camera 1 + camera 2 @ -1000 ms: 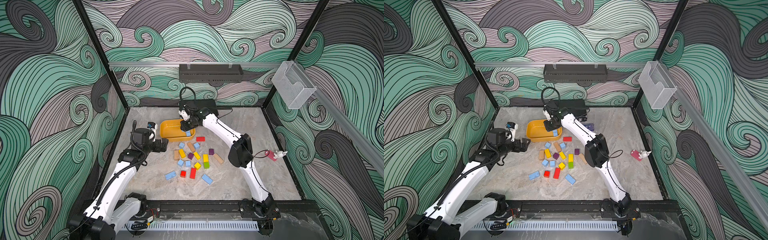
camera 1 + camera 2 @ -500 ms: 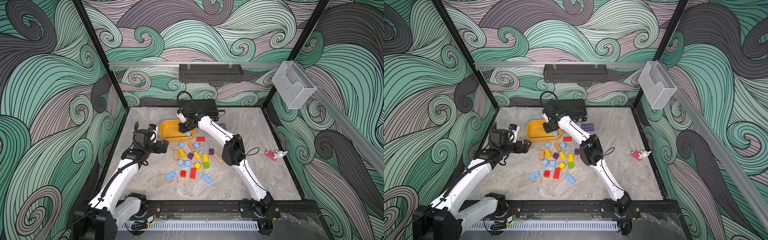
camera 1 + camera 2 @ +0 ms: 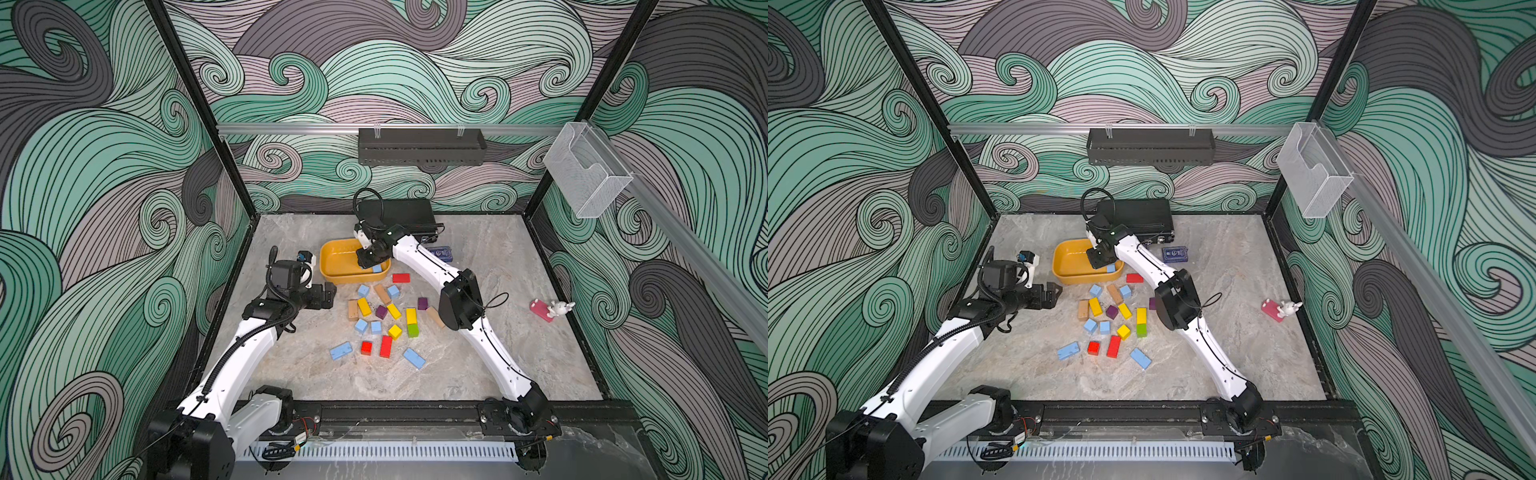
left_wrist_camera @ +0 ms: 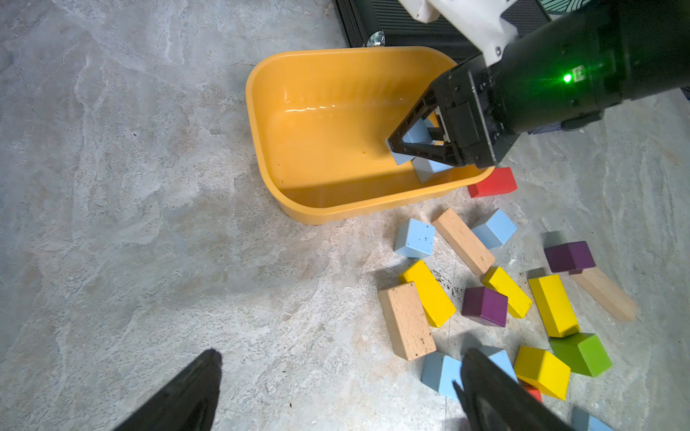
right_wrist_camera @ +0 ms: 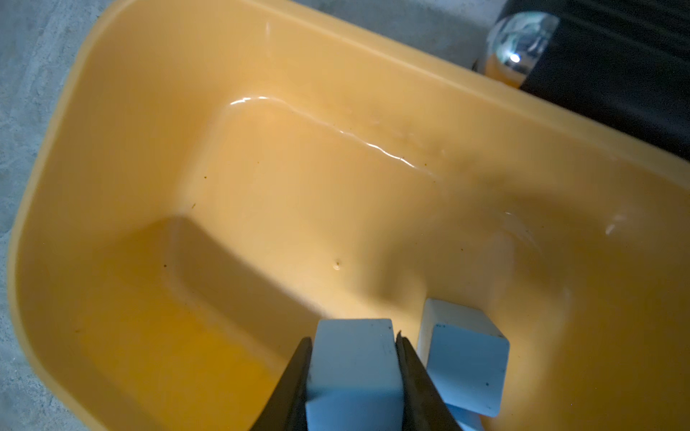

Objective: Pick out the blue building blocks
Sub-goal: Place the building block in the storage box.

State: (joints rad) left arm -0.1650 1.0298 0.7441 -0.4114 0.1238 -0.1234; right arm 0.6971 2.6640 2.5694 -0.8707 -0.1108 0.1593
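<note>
CHANGE: right gripper point(image 5: 353, 337) has settled inside yellow tub point(image 3: 325, 259), mid-frame in both top views | GRIP: nearly closed, clamped on blue block point(image 5: 353, 377), beside second blue block point(image 5: 466, 365) | LEFT: left gripper point(image 4: 341, 354) spread wide, empty | OUTSTANDING: release judged due; six loose blue blocks point(image 3: 361, 326), lower centre.

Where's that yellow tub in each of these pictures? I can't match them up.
A top view: yellow tub towards the back, just behind the scattered blocks.
A top view: same spot.
Left wrist: beyond the scattered blocks, right fingers inside it.
Right wrist: fills the picture, behind the held blue block.
Shared landmark: black case directly behind the tub.
</note>
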